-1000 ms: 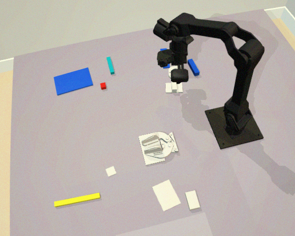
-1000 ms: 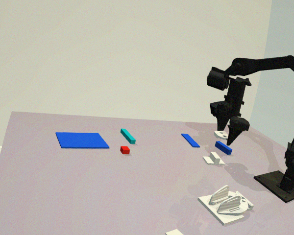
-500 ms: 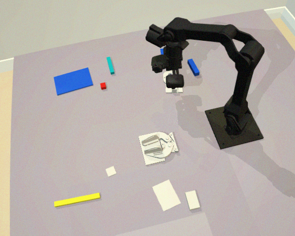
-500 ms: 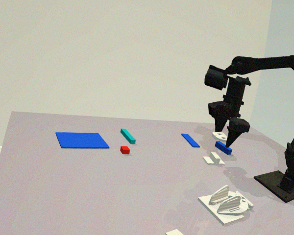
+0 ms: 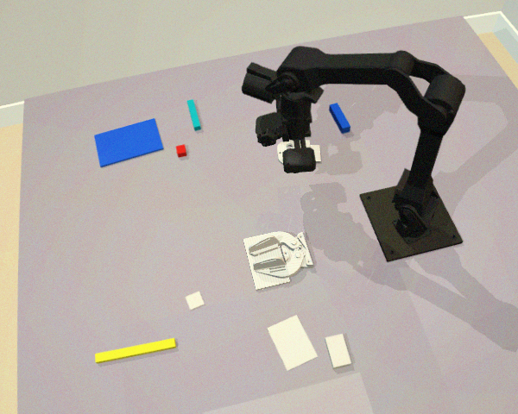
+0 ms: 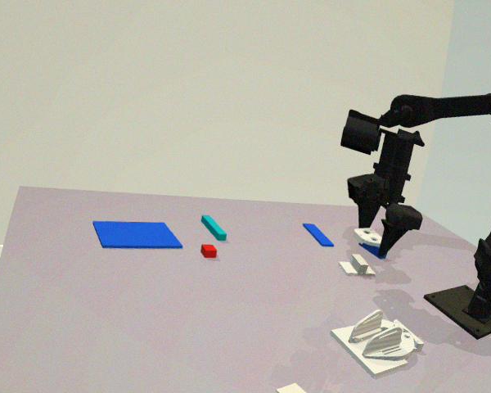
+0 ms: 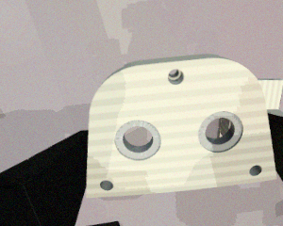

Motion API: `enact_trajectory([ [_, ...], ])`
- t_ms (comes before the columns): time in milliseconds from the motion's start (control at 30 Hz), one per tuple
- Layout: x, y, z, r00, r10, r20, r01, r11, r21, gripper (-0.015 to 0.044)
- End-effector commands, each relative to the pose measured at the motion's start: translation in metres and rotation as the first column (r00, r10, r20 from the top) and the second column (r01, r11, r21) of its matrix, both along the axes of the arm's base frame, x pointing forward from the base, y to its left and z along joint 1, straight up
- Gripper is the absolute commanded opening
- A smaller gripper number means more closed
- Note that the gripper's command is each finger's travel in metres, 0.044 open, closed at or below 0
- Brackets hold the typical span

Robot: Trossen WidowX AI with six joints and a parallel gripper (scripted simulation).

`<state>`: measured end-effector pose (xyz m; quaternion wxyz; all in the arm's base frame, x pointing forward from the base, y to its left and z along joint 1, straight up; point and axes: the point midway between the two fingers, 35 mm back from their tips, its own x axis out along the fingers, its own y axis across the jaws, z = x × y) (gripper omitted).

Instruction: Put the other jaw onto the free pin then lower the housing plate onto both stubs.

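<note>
My gripper (image 5: 291, 149) (image 6: 373, 241) (image 7: 174, 132) is shut on the white housing plate (image 5: 281, 155) (image 6: 365, 235) (image 7: 179, 101). The plate is held by its two side edges above the table, with two large ringed holes and three small ones in the wrist view. The white base (image 5: 263, 283) (image 6: 376, 368) stands well away, nearer the front. Two upright finned jaws lie side by side on it, one jaw (image 5: 264, 246) (image 6: 366, 327) and the other jaw (image 5: 268, 264) (image 6: 385, 343). Their gear teeth and the stubs are too small to judge.
A white stand (image 5: 315, 153) (image 6: 358, 264) (image 7: 274, 94) is close below the held plate. A blue bar (image 5: 339, 117) (image 6: 373, 250) lies behind it. A teal bar (image 5: 193, 115) (image 6: 213, 228), red cube (image 5: 181, 150) (image 6: 209, 250) and blue sheet (image 5: 129, 142) (image 6: 137, 234) lie left.
</note>
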<state>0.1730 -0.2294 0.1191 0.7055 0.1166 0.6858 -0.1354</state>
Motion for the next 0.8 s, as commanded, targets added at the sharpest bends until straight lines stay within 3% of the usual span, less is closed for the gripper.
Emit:
enact_trajectory([
  [0, 0.007, 0.011, -0.001, 1.0, 0.005, -0.003, -0.005, 1.0, 0.008, 0.0351],
  [767, 0.049, 0.075, -0.002, 0.998, 0.07, 0.0, -0.07, 0.997, 0.012, 0.0351],
])
